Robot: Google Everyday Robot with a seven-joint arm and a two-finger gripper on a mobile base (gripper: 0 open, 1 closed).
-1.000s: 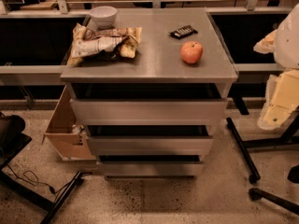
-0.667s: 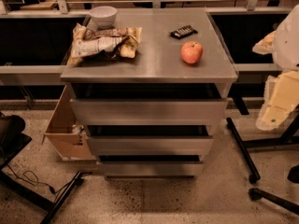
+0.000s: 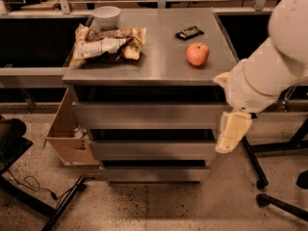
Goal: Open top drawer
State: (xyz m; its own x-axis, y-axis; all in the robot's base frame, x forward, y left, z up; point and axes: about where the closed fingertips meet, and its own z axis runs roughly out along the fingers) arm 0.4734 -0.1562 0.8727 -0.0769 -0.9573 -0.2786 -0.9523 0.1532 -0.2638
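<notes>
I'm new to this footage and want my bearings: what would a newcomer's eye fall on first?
The bulky white robot arm reaches in from the right, its cream end effector hanging beside the right end of the wide matte grey top drawer. On the grey metal cabinet top sit a round red apple at right and a crumpled snack bag at left.

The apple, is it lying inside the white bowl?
No, the apple sits on the cabinet top, apart from the bowl at the back left; the gripper hangs beside the cabinet's right front.
</notes>
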